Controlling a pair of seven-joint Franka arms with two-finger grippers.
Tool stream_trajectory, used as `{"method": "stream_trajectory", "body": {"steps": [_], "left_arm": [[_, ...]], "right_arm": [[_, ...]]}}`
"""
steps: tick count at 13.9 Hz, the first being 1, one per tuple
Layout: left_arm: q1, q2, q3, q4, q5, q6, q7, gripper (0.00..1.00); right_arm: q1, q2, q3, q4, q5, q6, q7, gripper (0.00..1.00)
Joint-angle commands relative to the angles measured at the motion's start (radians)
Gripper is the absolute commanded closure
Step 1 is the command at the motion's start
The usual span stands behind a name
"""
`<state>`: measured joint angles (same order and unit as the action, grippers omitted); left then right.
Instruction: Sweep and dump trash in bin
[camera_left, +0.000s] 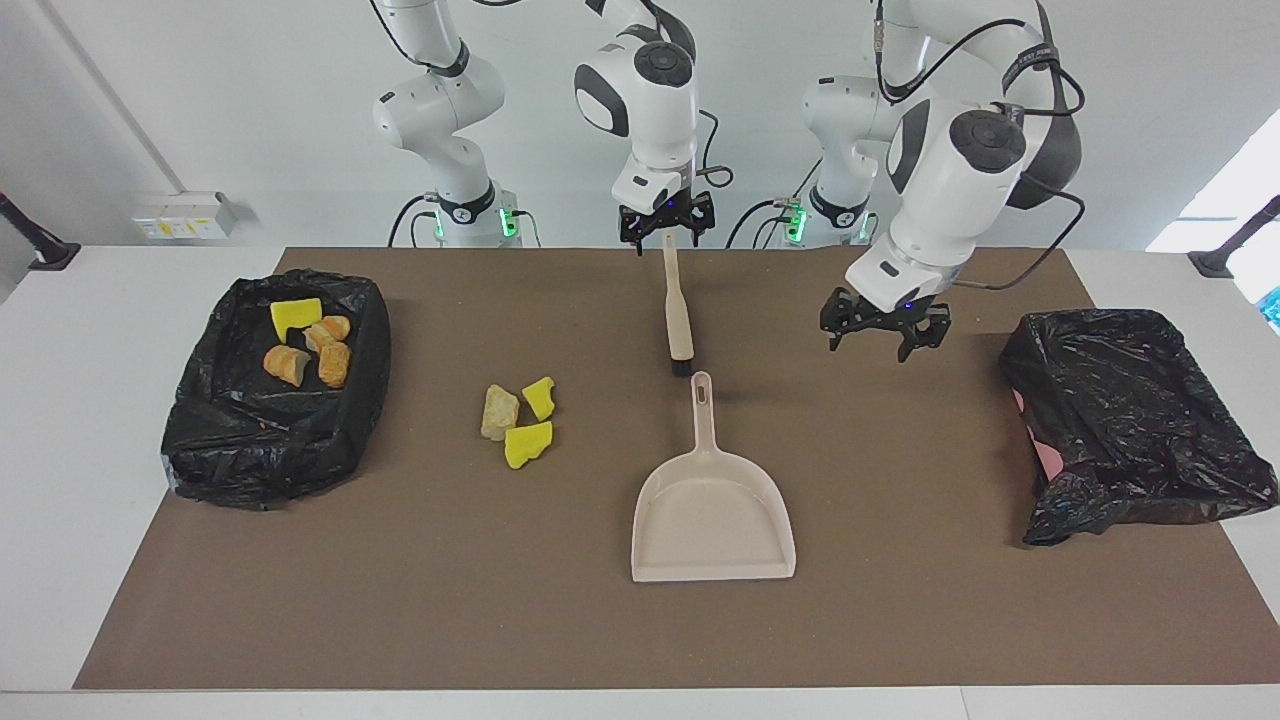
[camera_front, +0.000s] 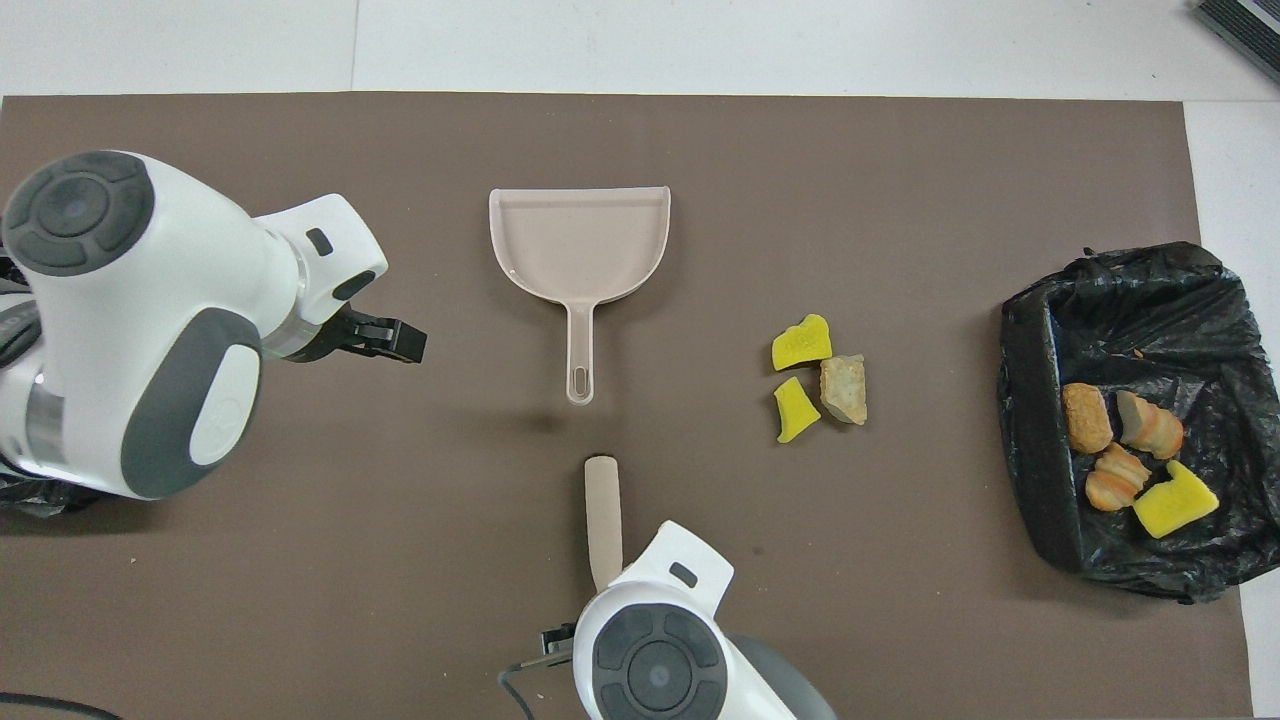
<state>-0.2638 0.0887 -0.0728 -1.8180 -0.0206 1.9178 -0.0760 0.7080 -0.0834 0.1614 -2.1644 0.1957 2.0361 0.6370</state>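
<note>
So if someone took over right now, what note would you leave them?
Left hand: open, empty, over the mat between the dustpan and the second bin.
Right hand: open, empty, above the handle end of the brush, which lies on the mat.
Done: four scraps lie in the bin at the right arm's end.
Left: three scraps on the mat beside the empty dustpan, to sweep up and dump.
</note>
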Motion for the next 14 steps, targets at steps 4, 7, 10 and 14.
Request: {"method": "stream_trajectory", "body": {"steps": [4,7,10,14], "left_arm": [[-0.129,0.101,0.013,0.006,0.008,0.153,-0.174,0.0],[-0.187,0.167,0.011,0.058,0.028,0.194,-0.326,0.0],[-0.225,0.204,0.011,0.06,0.027,0.253,-0.359,0.0],[-0.261,0.233,0.011,0.057,0.028,0.285,-0.422,0.0]], "right_arm": [[0.086,0.028,0.0,-0.179,0.053,0.234,-0.01,0.0],[0.091,0.057,0.0,-0.184,0.051,0.279,-0.008,0.0],[0.094,0.088,0.0,-0.186,0.05,0.305,-0.02,0.17],[0.096,0.091,0.0,-0.18,0.034,0.303,-0.023,1.0]]}}
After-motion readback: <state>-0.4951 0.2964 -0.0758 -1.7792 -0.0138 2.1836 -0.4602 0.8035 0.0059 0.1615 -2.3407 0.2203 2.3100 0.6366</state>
